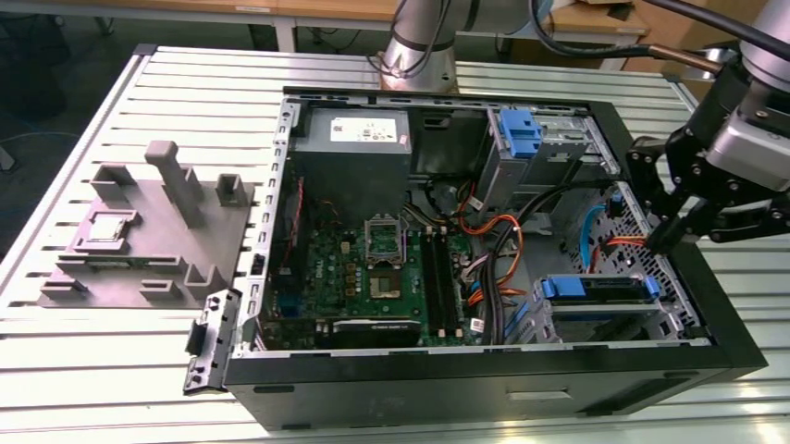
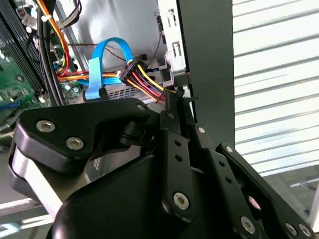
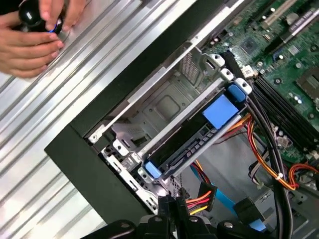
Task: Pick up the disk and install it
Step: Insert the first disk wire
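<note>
First wrist view alone: hands beside case.

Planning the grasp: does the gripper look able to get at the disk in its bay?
Probably yes: the case lies open, the gripper hangs near the disk, and nothing seems to cover it.

silver arm, black cable, black tool (shiny screws on its links).
</note>
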